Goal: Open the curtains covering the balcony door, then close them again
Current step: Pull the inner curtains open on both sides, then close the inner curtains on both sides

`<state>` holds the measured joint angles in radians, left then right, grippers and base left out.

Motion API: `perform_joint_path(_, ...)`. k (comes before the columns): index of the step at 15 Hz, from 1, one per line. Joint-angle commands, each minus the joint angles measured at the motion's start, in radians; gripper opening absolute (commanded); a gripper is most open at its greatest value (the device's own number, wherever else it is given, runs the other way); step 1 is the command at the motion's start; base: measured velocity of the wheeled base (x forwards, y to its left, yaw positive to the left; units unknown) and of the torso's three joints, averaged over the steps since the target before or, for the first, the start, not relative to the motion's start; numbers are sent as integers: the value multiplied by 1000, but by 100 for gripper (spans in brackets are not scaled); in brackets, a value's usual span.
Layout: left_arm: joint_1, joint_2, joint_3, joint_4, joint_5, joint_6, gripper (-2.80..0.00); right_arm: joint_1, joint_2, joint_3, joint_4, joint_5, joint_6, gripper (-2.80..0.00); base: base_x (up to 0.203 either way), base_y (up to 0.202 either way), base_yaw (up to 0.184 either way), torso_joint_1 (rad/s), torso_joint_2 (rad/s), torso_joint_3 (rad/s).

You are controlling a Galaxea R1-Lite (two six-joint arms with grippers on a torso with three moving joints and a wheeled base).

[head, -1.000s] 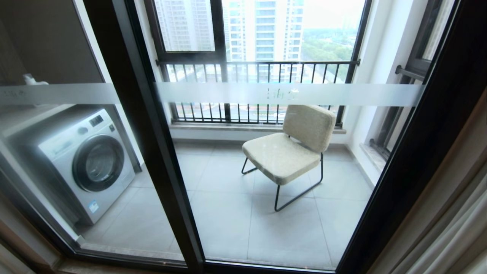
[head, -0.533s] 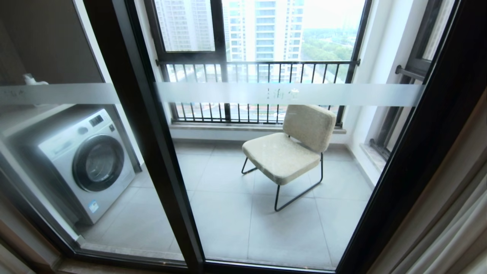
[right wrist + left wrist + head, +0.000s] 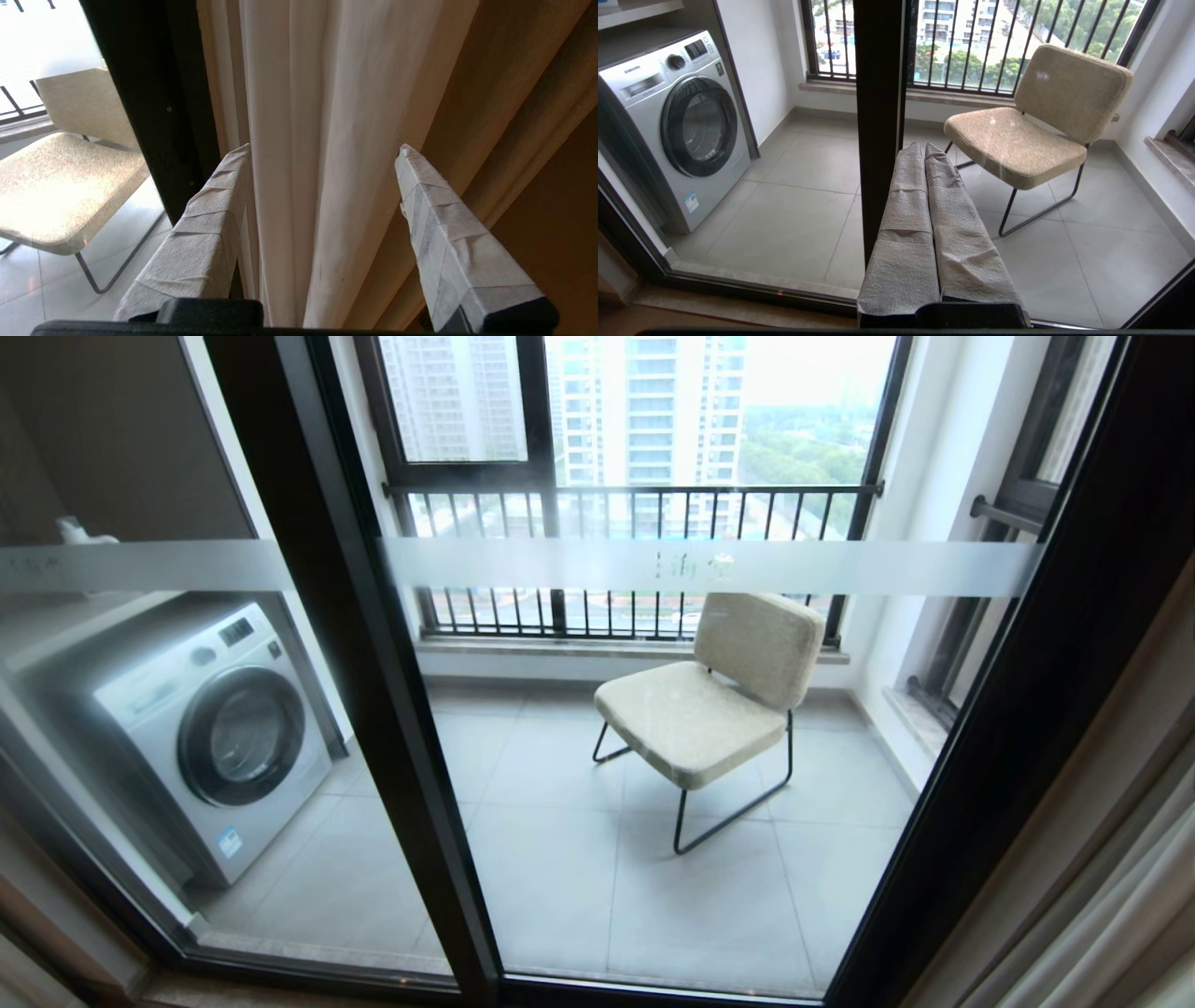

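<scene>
The balcony door (image 3: 392, 709) stands uncovered, its black frames and frosted band (image 3: 709, 567) fully in sight. The curtains (image 3: 1120, 896) hang bunched at the far right edge of the head view. In the right wrist view my right gripper (image 3: 324, 149) is open, with the folds of the sheer white curtain (image 3: 299, 140) between its two taped fingers. The cream-beige drape (image 3: 490, 93) hangs just beyond the outer finger. My left gripper (image 3: 923, 147) is shut on nothing and points at the door's middle frame (image 3: 878, 116). Neither gripper shows in the head view.
Behind the glass are a washing machine (image 3: 205, 737) on the left, a beige chair (image 3: 709, 709) in the middle and the barred outer window (image 3: 635, 504). The door's black right frame (image 3: 149, 116) stands beside the curtain folds.
</scene>
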<state>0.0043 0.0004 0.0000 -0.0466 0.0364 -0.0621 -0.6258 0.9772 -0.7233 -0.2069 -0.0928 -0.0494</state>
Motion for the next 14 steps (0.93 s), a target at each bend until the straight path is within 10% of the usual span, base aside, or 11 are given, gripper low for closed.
perform_joint_path(1, 0, 0, 0, -1, 0, -1, -280, -35, 99, -58, -3, 0, 0, 0, 0, 0, 0, 0, 0, 0)
perform_joint_path(14, 0, 0, 0, -1, 0, -1, -280, -113, 359, -470, -5, 13, 26, 0, 0, 0, 0, 0, 0, 0)
